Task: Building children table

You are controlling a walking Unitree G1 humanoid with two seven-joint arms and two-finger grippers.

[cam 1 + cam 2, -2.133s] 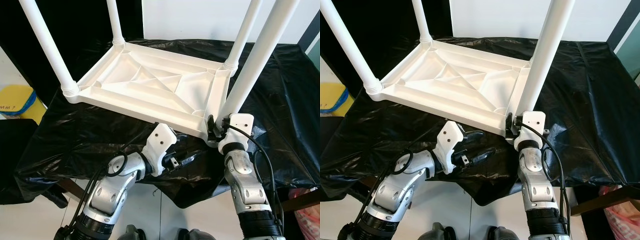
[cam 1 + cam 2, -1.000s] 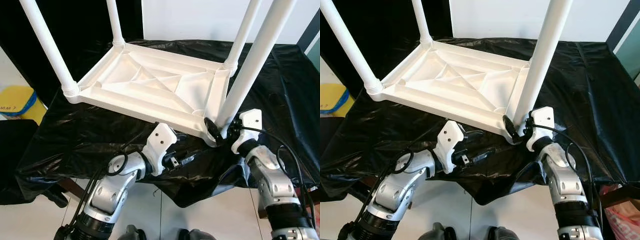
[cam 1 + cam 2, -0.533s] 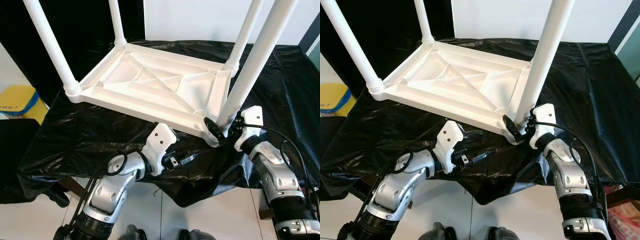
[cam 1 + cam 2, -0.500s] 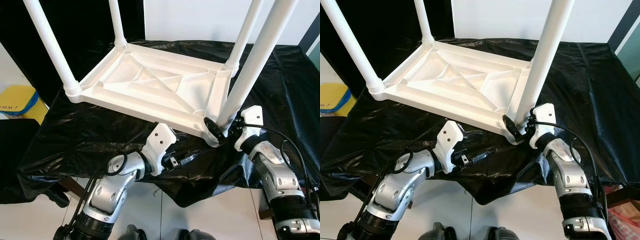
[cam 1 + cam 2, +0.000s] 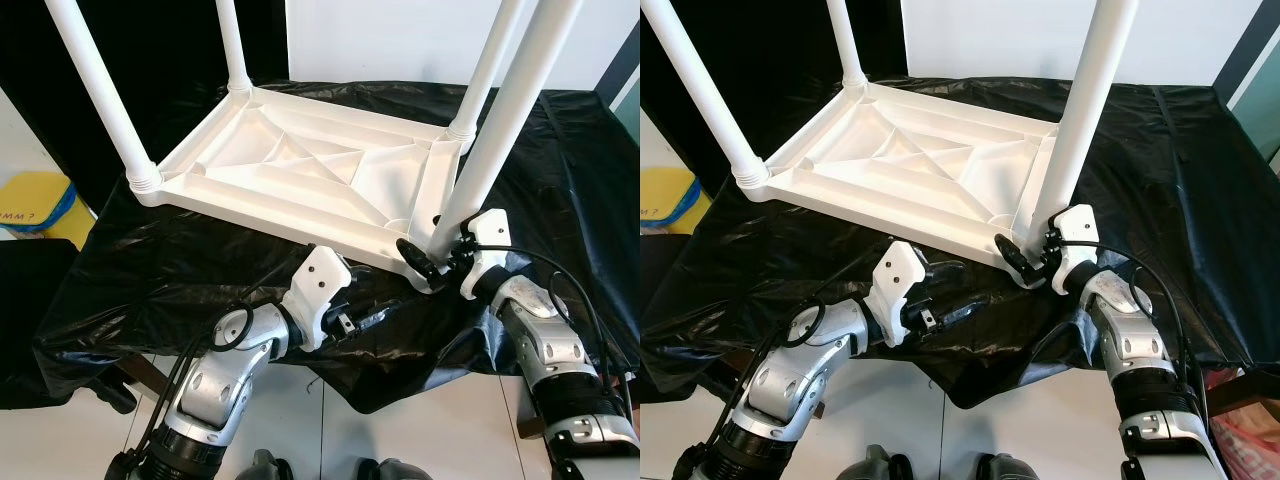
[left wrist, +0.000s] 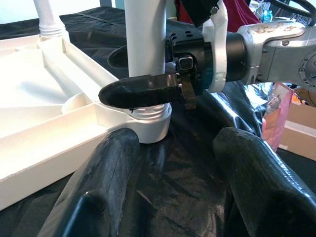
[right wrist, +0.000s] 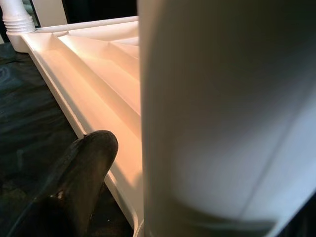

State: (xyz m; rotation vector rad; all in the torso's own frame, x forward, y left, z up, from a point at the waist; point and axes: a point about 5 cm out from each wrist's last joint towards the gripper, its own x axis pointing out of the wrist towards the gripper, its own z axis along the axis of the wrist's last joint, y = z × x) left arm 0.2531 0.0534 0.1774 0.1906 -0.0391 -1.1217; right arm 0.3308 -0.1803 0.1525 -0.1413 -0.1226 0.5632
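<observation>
Black-sheeted bench [image 5: 200, 260] carries upturned white plastic children's table [image 5: 300, 170], all four legs in; right pincer [image 6: 143, 74] open around near-right white leg [image 5: 480, 150], likely final tightening; left pincer [image 5: 365, 310] open nearby.

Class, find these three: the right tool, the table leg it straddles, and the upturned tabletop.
right tool [image 5: 432, 262], left eye view, between its fingertips.
table leg [image 5: 492, 130], left eye view, mid-shaft.
upturned tabletop [image 5: 930, 160], right eye view, ribbed underside.

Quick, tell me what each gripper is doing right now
Left gripper: open, holding nothing, hovering over the black sheet.
Right gripper: open around the base of the near table leg.
</observation>
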